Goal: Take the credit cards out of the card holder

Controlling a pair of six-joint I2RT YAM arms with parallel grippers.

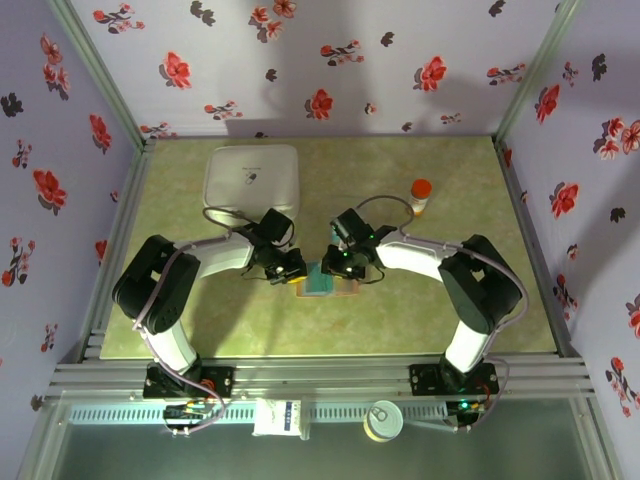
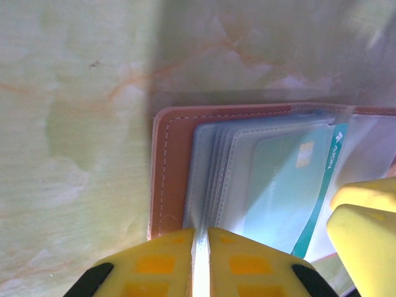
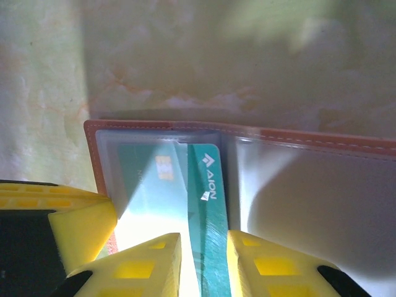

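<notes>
Card holder (image 2: 166, 185) of stitched brown leather, glossy clear sleeves (image 2: 213, 179), left gripper (image 2: 201, 241) nipping one sleeve, right gripper (image 3: 204, 247) part open over thin teal credit card (image 3: 207, 185).

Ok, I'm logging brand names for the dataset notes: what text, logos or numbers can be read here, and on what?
"AION", beside a small white logo: on the teal card in the card holder.
White box: small dark mark on its lid, too small to read.
White packet on the near rail: blue print, too small to read.
Orange-capped bottle: nothing legible.
</notes>
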